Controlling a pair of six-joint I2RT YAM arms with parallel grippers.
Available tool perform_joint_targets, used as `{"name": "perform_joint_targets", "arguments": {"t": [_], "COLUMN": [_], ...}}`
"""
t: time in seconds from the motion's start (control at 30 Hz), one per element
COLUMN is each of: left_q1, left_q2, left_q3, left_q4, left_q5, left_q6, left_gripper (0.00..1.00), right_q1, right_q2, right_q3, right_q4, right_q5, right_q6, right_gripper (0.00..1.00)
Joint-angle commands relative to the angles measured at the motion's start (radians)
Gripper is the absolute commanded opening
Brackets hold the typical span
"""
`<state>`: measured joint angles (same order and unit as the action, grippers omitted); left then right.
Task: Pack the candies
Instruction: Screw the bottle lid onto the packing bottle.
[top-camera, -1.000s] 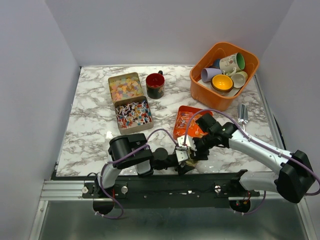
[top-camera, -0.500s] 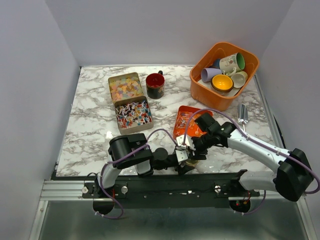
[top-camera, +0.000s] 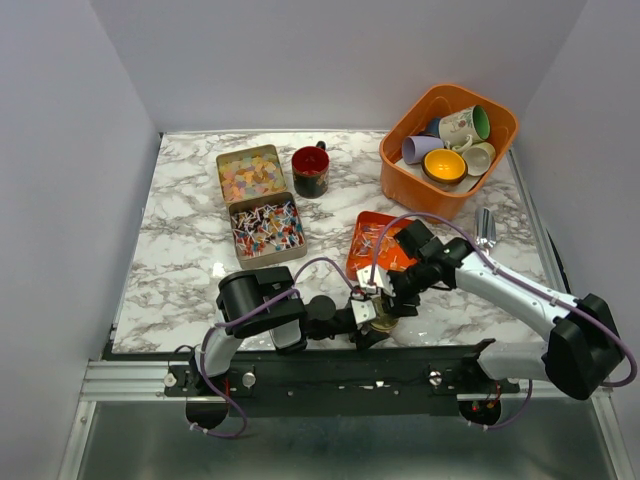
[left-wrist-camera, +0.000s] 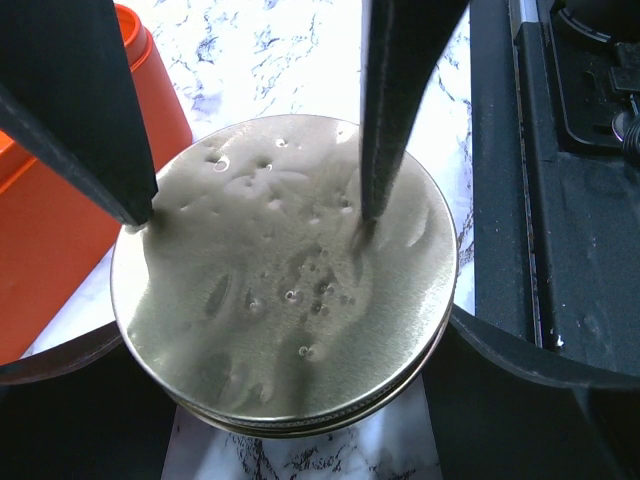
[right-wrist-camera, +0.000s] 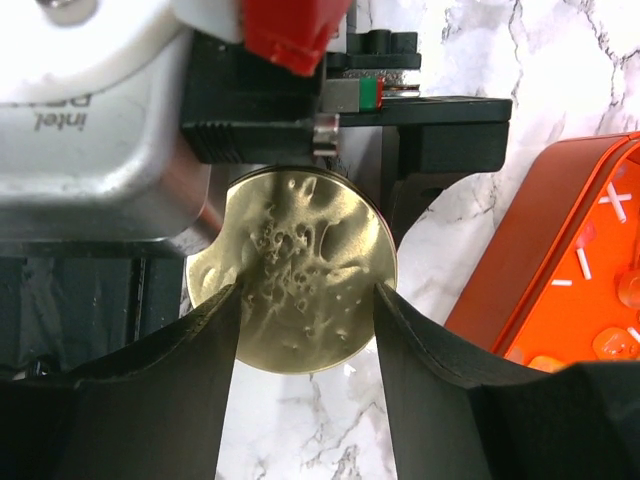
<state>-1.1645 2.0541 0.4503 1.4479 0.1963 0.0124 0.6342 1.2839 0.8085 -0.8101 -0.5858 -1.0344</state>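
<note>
Candies (top-camera: 265, 226) lie unpacked, ten o'clock from the lidded round tin (left-wrist-camera: 285, 270), clasped by left gripper (top-camera: 365, 318).

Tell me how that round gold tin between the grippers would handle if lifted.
The round gold tin looks stiff, though its dented top suggests thin metal. Its smooth curved side could slip in the left gripper. Lying flat, it probably won't roll.

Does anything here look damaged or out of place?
The round gold lid is pocked with small dents. One small pale piece also lies loose by the candy tin's near left corner.
</note>
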Motion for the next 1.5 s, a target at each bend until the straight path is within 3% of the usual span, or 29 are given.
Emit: {"name": "perform_joint_targets", "arguments": {"t": [0.0, 0.13, 0.23, 0.43, 0.47, 0.8, 1.0, 1.47], "left_q1": [0.011, 0.011, 0.011, 0.012, 0.012, 0.011, 0.012, 0.015], "left_q2": [0.014, 0.018, 0.023, 0.031, 0.031, 0.032, 0.041, 0.051], "left_q3": [-0.038, -0.041, -0.041, -0.039, -0.041, -0.042, -0.039, -0.035], "left_q4": [0.239, 0.239, 0.239, 0.239, 0.239, 0.238, 0.238, 0.238], "left_q5": [-0.009, 0.000, 0.009, 0.023, 0.025, 0.017, 0.003, -0.049], "left_q6": [0.101, 0.110, 0.116, 0.107, 0.106, 0.074, 0.075, 0.061], "left_gripper": [0.62, 0.62, 0.62, 0.62, 0.61, 0.44, 0.00, 0.00], "right_q1": [-0.016, -0.024, -0.066, -0.090, -0.090, -0.082, -0.053, 0.035], "right_q2": [0.069, 0.011, -0.096, -0.097, -0.080, 0.215, 0.245, 0.233], "right_q3": [-0.071, 0.001, 0.085, 0.181, 0.178, 0.336, 0.340, 0.225], "right_q4": [-0.231, -0.251, -0.250, -0.350, -0.356, -0.374, -0.371, -0.284], "right_q5": [0.253, 0.228, 0.207, 0.107, 0.100, -0.034, -0.051, 0.009], "right_q6": [-0.055, -0.020, 0.032, -0.062, -0.081, -0.176, -0.220, -0.213], "right_gripper": [0.62, 0.62, 0.69, 0.91, 1.00, 1.00, 1.00, 1.00]}}
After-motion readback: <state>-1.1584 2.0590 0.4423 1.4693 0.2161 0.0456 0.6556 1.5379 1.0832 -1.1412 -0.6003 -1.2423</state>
